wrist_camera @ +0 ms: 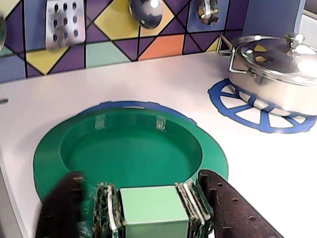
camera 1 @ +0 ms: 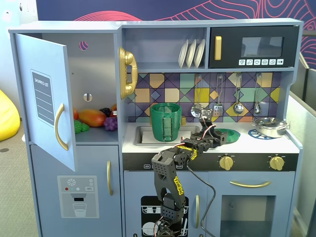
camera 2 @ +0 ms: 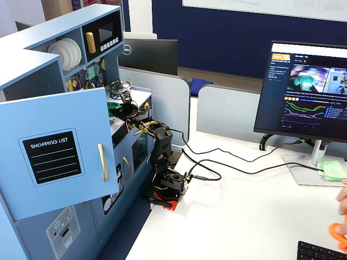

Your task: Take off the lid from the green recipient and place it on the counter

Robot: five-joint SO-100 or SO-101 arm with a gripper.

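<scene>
The green recipient stands upright in the sink with its mouth uncovered. The lid lies flat on the counter over a blue burner ring, hollow side up; the fixed view shows the lid right of the sink. My gripper sits low at the lid's near rim, also seen as the gripper. A pale green square block with ribbed strips stands between the fingers. The right finger lies against a strip. A narrow gap separates the blurred left finger from the block. The jaws stand open.
A silver pan with its own lid sits on the right burner ring, close to the green lid. Utensils hang on the tiled back wall. The fridge door hangs open at the left.
</scene>
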